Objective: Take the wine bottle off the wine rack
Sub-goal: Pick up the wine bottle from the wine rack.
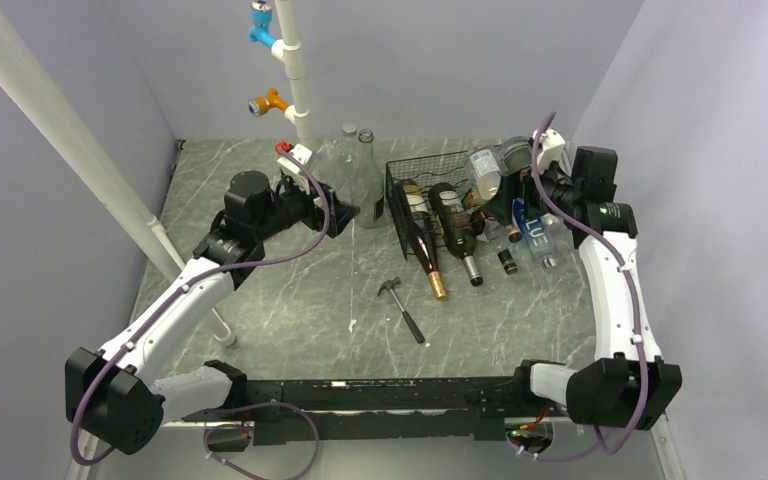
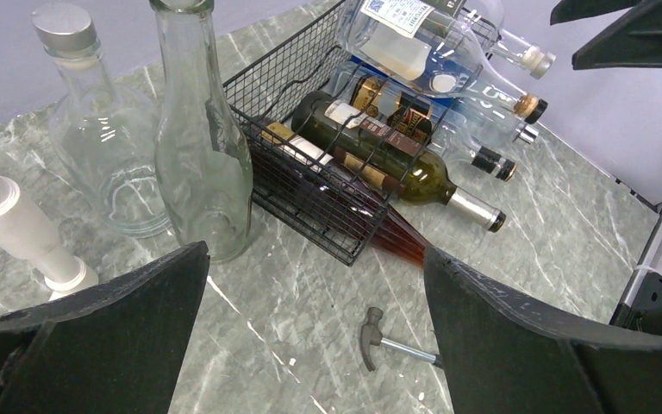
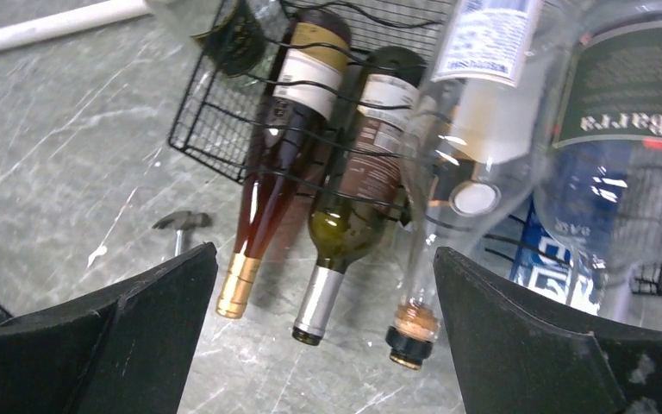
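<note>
Wine bottle with gold cap laid in wine rack, just right of centre at back of desk, left end effector and right end effector both spread wide.

Count: 1 wine rack, 2 dark wine bottles in it, 2 standing clear bottles left, 1 hammer. Piled clear bottles right: several, exact number unclear.

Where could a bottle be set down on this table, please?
Bare tabletop lies between the hammer and the right arm, nearer than the bottle necks, and again between the hammer and the left arm. It is crowded around the wine rack, at the two upright clear bottles on its left and the loose bottles on its right.
</note>
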{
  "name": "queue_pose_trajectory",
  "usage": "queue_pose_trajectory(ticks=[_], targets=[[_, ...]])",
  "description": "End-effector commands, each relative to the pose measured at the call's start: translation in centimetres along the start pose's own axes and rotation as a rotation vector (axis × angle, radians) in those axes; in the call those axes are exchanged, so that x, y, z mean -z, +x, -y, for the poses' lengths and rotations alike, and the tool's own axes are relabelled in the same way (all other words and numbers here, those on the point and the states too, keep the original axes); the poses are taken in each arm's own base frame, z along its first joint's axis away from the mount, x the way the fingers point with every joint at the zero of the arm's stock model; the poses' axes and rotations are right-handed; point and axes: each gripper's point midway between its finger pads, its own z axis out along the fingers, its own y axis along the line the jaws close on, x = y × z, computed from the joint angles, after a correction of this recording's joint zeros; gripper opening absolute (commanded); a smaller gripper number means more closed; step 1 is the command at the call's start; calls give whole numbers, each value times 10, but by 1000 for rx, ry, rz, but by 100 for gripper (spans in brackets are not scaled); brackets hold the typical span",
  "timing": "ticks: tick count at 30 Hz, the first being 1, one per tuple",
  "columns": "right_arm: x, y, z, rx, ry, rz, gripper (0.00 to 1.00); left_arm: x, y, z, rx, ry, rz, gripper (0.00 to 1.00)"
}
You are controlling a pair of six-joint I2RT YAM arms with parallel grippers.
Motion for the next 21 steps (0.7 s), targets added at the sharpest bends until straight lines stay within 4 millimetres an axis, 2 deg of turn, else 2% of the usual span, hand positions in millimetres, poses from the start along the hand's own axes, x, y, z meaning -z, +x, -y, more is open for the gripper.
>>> queue_pose_trajectory(ticks=[1,17,21], targets=[[3,-8,30,-100,156,60,100,5,-22,2,-13,-10,59,99],[-23,29,60,-230,200,-28,99,7,-25,3,-21,-7,66,99],[-29,39,67,-247,218,-58,96,8,-25,3,-22,-7,67,100]])
